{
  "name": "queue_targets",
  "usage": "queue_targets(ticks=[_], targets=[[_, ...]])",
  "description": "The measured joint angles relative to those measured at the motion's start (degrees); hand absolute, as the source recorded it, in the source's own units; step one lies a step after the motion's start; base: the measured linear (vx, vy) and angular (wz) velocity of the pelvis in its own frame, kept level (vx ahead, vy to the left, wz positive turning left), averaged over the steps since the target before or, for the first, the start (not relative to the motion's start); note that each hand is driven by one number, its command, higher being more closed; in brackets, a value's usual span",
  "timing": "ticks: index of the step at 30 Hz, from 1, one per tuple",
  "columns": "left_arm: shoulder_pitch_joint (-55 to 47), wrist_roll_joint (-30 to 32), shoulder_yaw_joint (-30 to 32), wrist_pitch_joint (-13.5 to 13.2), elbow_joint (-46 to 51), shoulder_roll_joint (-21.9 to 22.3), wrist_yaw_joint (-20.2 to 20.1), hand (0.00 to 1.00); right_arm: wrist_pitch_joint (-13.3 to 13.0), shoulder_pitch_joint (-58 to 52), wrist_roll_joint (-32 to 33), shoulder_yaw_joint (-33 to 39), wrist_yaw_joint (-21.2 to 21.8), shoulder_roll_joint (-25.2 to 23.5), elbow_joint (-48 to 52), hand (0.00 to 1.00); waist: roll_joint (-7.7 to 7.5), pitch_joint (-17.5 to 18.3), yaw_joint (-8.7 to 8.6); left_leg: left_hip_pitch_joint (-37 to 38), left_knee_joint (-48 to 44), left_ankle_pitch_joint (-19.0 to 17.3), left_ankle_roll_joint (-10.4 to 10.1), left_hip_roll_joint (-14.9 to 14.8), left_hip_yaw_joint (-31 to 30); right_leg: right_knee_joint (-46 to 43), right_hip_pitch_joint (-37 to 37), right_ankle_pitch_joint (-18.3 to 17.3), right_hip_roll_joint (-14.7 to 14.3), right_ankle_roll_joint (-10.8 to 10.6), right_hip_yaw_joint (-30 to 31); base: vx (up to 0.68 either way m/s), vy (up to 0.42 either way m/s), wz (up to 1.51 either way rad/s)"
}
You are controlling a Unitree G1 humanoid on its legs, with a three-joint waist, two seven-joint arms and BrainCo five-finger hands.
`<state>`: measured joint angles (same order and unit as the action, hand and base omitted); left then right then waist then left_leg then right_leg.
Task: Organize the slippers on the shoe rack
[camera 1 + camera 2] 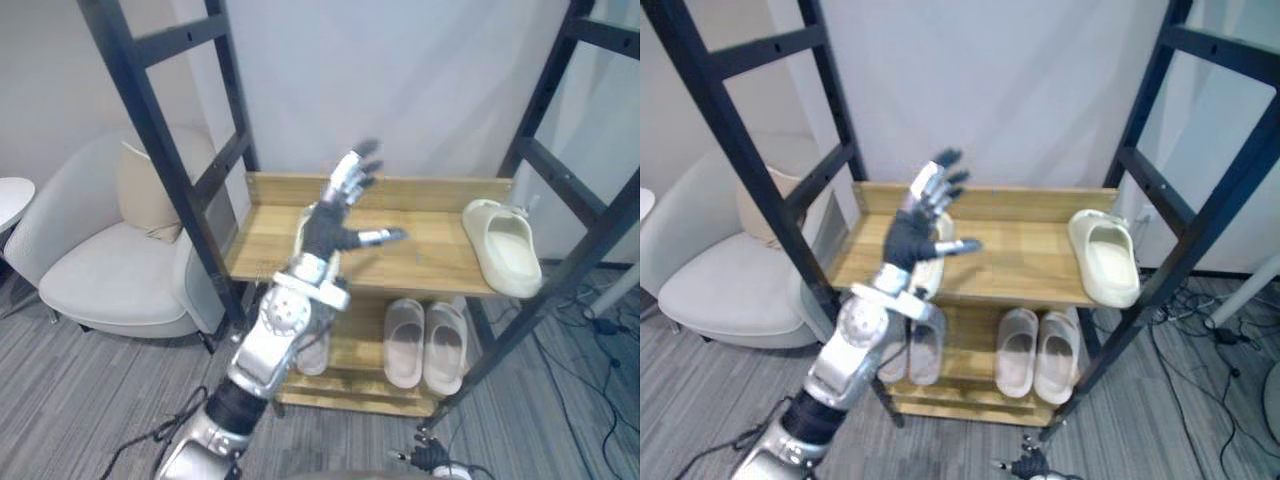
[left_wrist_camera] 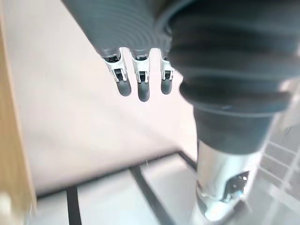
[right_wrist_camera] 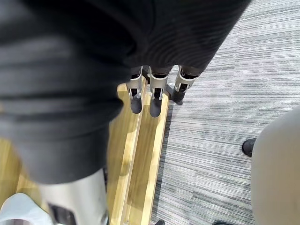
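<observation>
Your left hand (image 1: 335, 228), fingers spread and holding nothing, hovers just above the slipper (image 1: 932, 272) lying front-to-back at the top shelf's (image 1: 420, 262) left end, the other slipper (image 1: 503, 247) well to its right.

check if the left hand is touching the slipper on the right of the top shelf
Apart. The left eye view shows bare shelf between the left hand and that slipper, which lies at the shelf's right end.
</observation>
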<state>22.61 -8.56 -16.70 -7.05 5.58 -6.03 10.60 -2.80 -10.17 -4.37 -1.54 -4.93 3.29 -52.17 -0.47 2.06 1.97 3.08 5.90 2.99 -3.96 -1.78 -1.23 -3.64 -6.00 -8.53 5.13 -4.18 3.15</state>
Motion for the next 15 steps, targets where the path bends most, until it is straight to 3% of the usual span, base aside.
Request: queue_targets(ticks=[7, 15], targets=[[2.41, 5.08, 6.5, 0.83, -3.66, -3.28, 3.32, 0.0, 0.16, -1.32, -0.03, 0.85, 0.34, -0.72, 2.49, 0.0, -0.43, -0.16, -0.18, -0.08, 0.0, 0.07, 0.16, 0.43, -0.05, -0.02, 0.15, -0.16, 0.38, -0.17, 0.04, 0.0, 0.0, 0.0], [5.16, 9.37, 9.01, 2.95, -8.87, -5.3, 5.11, 0.0, 0.04, -2.15, 0.01, 0.82, 0.68, -0.99, 4.39, 0.0, -0.88, 0.0, -1.32, -1.01, 0.0, 0.1, 0.18, 0.42, 0.12, -0.13, 1.28, -0.16, 0.34, -0.17, 0.36, 0.0, -0.001, -0.01]])
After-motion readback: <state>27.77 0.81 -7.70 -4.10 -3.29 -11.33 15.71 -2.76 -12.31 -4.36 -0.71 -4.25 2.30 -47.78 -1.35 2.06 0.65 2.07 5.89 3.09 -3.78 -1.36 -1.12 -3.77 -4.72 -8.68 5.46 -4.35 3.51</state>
